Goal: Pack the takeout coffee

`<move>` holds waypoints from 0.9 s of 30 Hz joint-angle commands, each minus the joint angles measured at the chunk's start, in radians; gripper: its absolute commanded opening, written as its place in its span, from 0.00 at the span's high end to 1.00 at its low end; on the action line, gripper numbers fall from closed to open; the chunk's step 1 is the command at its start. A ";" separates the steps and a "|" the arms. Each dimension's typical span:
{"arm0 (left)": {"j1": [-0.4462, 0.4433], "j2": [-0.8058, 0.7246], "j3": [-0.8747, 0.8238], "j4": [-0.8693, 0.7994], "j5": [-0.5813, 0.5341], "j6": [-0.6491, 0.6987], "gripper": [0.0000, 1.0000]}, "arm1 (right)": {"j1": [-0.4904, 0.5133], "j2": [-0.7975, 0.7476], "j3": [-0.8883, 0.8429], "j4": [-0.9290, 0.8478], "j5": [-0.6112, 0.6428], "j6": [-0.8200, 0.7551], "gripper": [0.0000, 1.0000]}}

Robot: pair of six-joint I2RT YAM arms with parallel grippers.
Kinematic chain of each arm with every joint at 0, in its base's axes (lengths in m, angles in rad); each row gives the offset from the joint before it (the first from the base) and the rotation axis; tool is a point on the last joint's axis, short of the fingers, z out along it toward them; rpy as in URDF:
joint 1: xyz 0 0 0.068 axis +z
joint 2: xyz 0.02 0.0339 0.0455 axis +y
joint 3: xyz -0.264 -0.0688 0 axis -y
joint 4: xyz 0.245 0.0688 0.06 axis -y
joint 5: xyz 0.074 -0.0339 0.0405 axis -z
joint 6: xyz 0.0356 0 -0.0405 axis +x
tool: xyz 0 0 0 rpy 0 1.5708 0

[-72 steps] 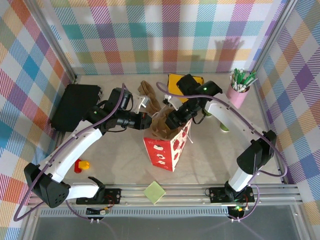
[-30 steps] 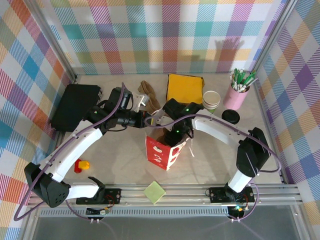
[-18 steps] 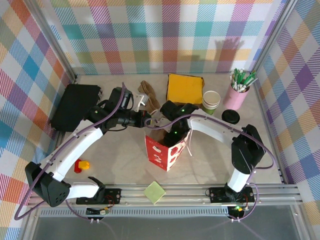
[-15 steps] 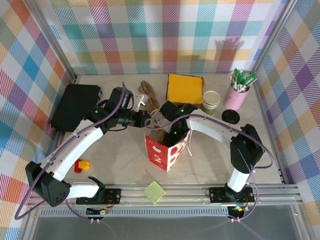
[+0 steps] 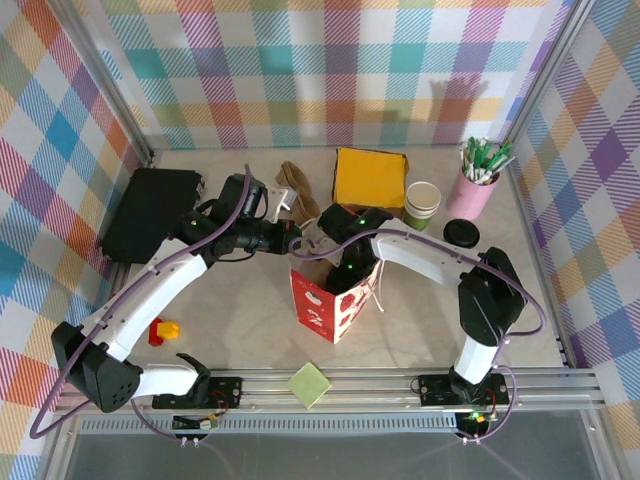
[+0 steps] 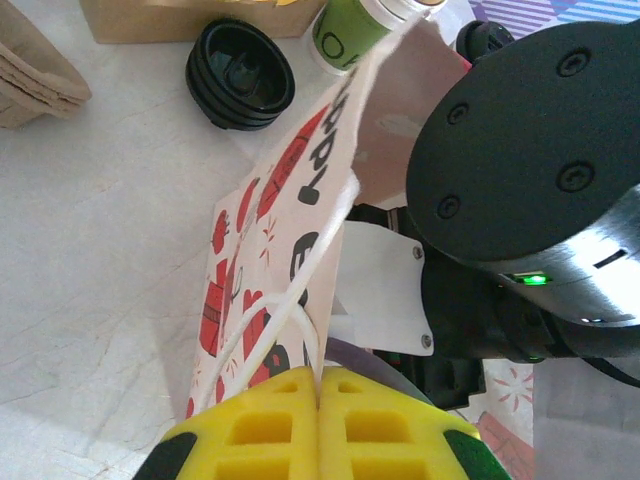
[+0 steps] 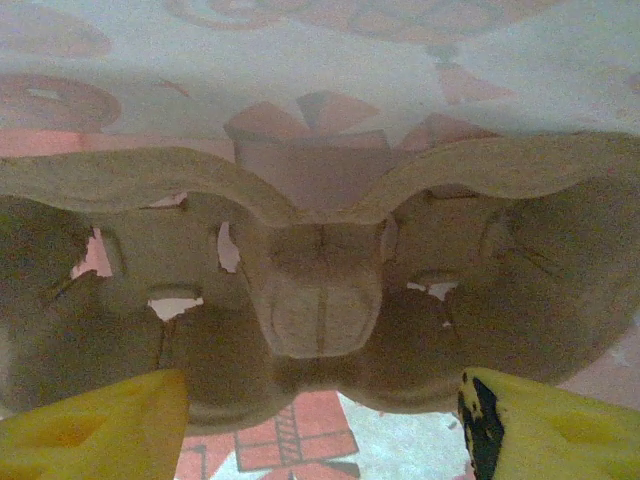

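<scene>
red paper bag stands upright near the middle of the surface, its mouth open to the top. the left pincer is clenched on the bag's rim: its yellow pads meet, with the printed paper wall and a white string handle pinched between them. the right arm reaches over from the right side and dips into the bag's mouth. inside, the right pincer is released; its two yellow pads stand wide apart at the lower corners of the wrist view, and nothing is pinched between them. just beyond them a brown moulded pulp cup tray lies inside the bag, with the bag's pink-lit inner wall above it.

the takeout coffee is outside the bag, standing on the surface to the right of it and apart from both pincers. from above, mostly its round black lid shows. a stack of green cups with cream insides stands just beside it, toward the far wall. the pink cup of pens stands near it, further back and close to the right wall.
</scene>
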 commanded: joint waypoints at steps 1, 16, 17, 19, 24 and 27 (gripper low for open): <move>-0.007 0.001 0.012 0.003 0.011 -0.013 1.00 | 0.015 -0.071 0.076 -0.062 0.000 0.007 0.24; -0.012 -0.044 0.002 -0.034 -0.142 -0.139 1.00 | 0.013 -0.276 0.284 -0.098 -0.067 0.206 0.16; -0.013 -0.047 0.001 -0.035 -0.160 -0.162 1.00 | 0.013 -0.290 0.303 -0.099 -0.060 0.241 0.16; -0.018 -0.057 -0.006 -0.036 -0.207 -0.218 1.00 | 0.013 -0.318 0.341 -0.105 -0.041 0.315 0.14; -0.044 -0.085 -0.035 -0.018 -0.317 -0.343 1.00 | 0.007 -0.394 0.381 -0.116 0.025 0.471 0.08; -0.075 -0.103 -0.046 -0.010 -0.376 -0.402 1.00 | -0.006 -0.450 0.357 -0.122 0.092 0.548 0.07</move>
